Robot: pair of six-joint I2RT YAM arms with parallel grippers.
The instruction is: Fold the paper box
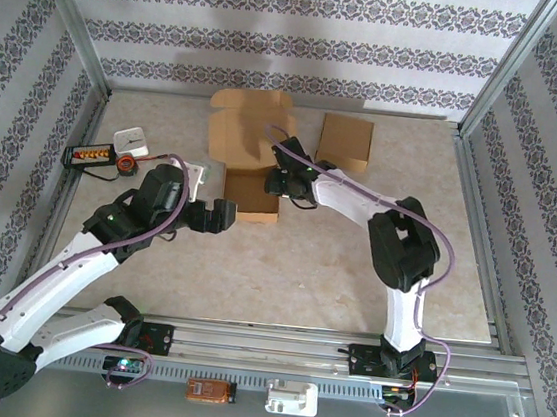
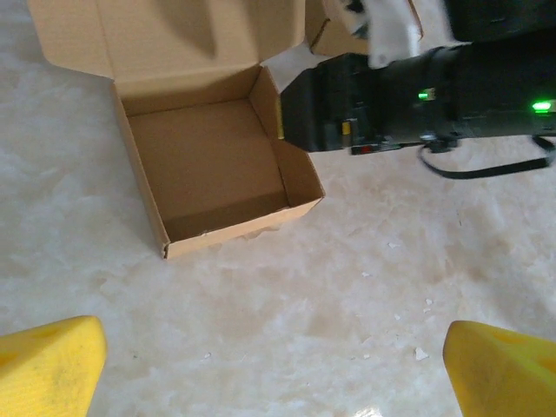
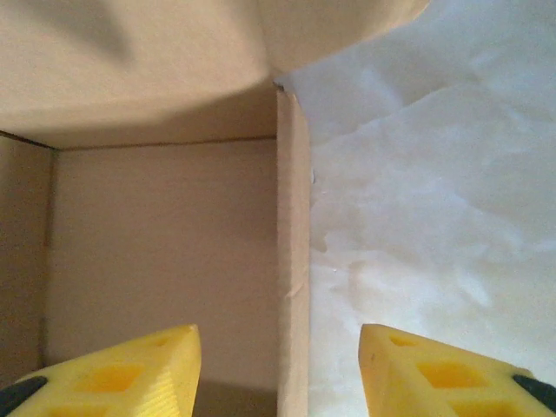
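Observation:
The brown paper box (image 1: 252, 193) stands on the table with its tray open at the top and its lid flap (image 1: 240, 124) raised behind it. My right gripper (image 1: 284, 181) straddles the tray's right wall (image 3: 293, 261): one yellow finger (image 3: 130, 369) is inside the box, the other (image 3: 434, 373) outside, and neither touches the wall. The jaws stand open. My left gripper (image 2: 274, 369) hangs open over bare table in front of the box (image 2: 208, 161), with nothing between its fingers. The right arm's black wrist (image 2: 408, 95) shows at the box's right side.
A second cardboard box (image 1: 344, 143) sits at the back right. To the left lie a white block (image 1: 131, 140), a black strip with coloured parts (image 1: 91, 155) and a round orange-and-black object. Metal rails and patterned walls enclose the table.

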